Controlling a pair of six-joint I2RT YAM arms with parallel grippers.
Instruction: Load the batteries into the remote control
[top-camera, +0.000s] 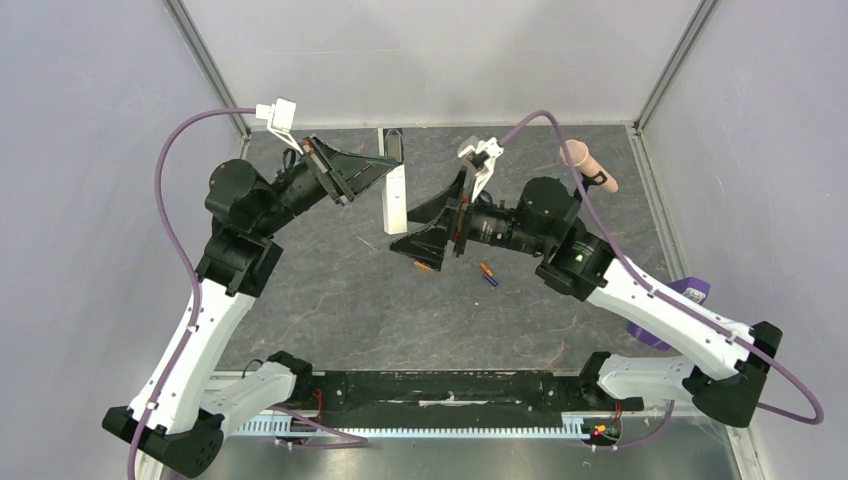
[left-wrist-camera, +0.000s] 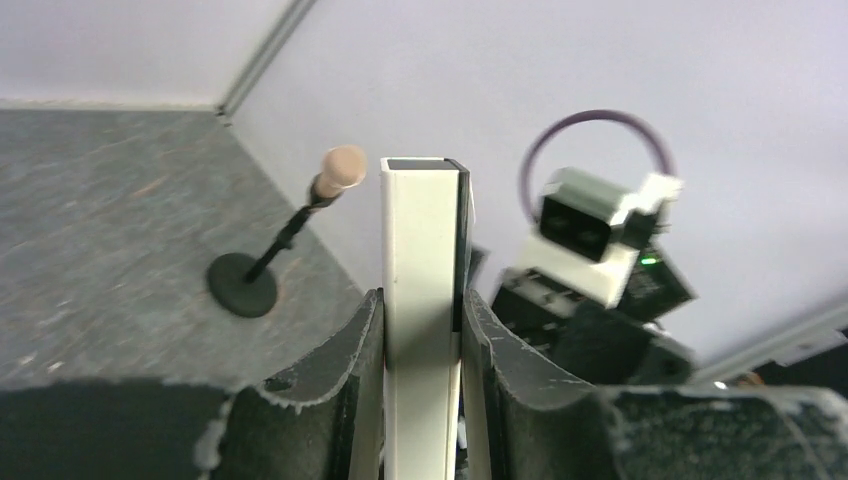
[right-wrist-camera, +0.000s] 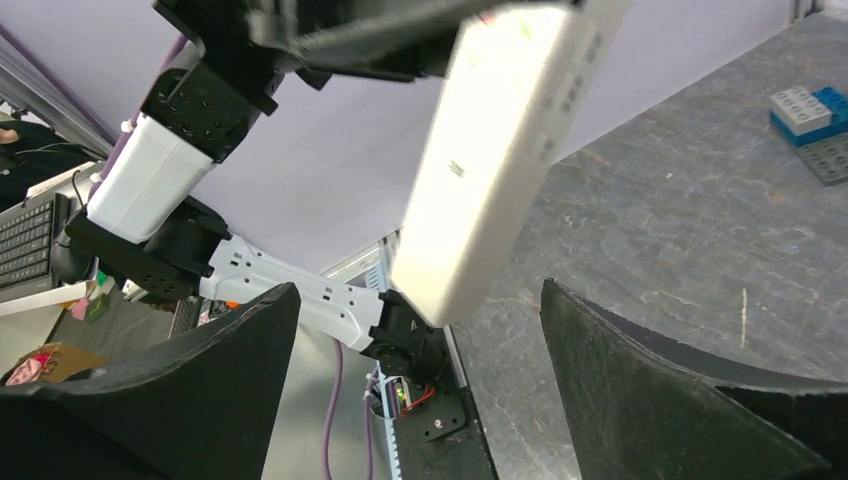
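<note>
The remote control, a slim cream-white bar, is held above the table, and my left gripper is shut on it. From the left wrist it stands upright between the fingers, with its dark end cap on top. My right gripper is open. Its wide-apart jaws flank the remote control's lower end without touching it. The two batteries, one orange-red and one dark blue, lie side by side on the table just right of the right gripper.
A small orange-brown piece lies under the right gripper. A black stand with a pink knob is at the back right. A grey studded plate with a blue brick sits on the table. Walls enclose the table.
</note>
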